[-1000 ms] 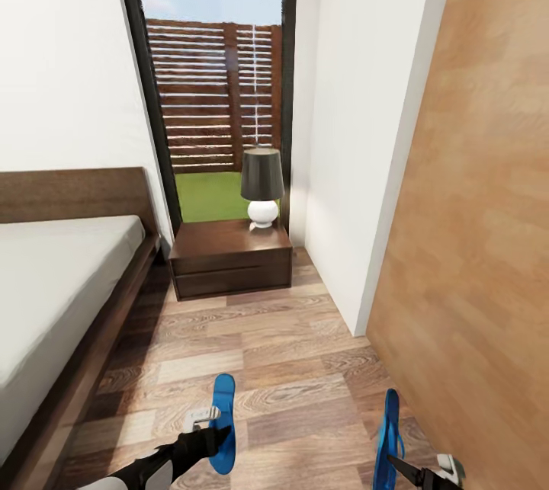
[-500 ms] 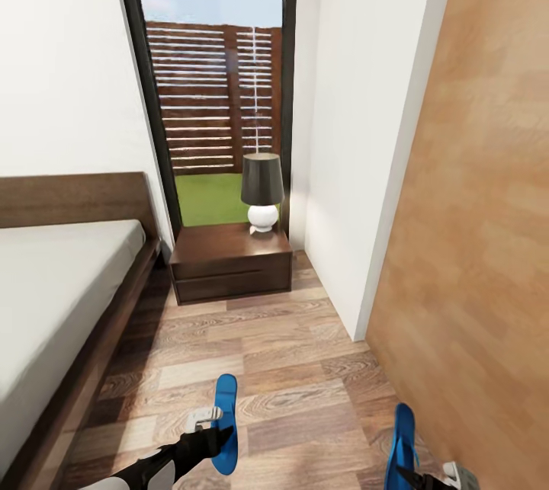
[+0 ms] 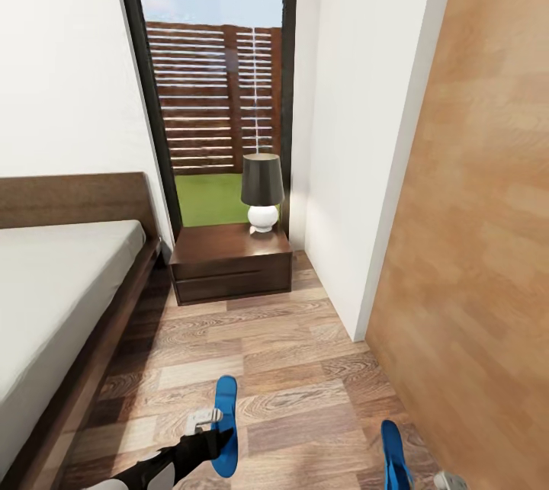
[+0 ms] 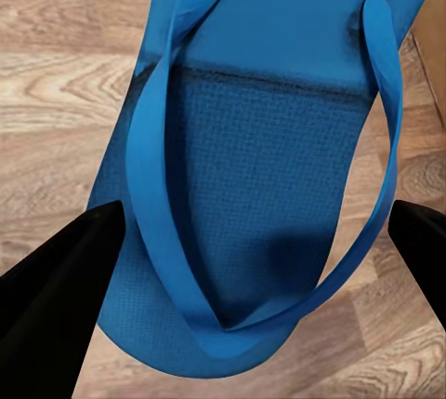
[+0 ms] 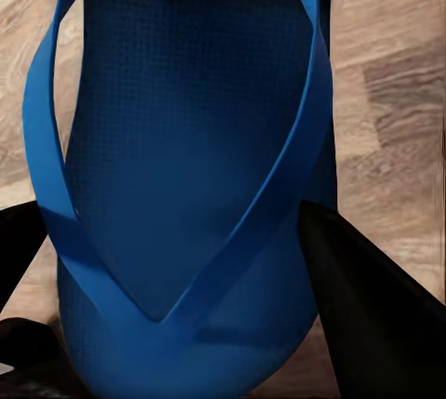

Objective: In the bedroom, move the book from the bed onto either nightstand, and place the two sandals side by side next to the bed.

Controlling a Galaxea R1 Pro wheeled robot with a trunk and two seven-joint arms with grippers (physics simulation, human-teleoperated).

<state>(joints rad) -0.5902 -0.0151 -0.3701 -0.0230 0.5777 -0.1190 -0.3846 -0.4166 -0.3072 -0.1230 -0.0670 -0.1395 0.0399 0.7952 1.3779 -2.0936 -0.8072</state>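
Two bright blue sandals hang low over the wood floor. My left gripper (image 3: pixel 219 438) is shut across the width of the left sandal (image 3: pixel 225 406), its black fingers (image 4: pixel 60 301) pressing the strap's outer sides. Near the lower right corner of the head view, the right sandal (image 3: pixel 393 452) is gripped the same way by my right gripper (image 5: pixel 186 269), with the strap between its fingers. The bed (image 3: pixel 61 284) lies along the left, and the nightstand (image 3: pixel 229 257) stands ahead beside its headboard. The book is out of view.
A lamp (image 3: pixel 261 189) with a dark shade stands on the nightstand's right rear corner. A white wall (image 3: pixel 343 170) and a wooden panel (image 3: pixel 473 246) close in on the right, leaving a narrow floor strip (image 3: pixel 252 353) between them and the bed. A tall window (image 3: pixel 213 94) lies behind the nightstand.
The right gripper and its sandal have drawn back toward the head view's lower edge. The head view tilted slightly. The left arm and its sandal have held still.
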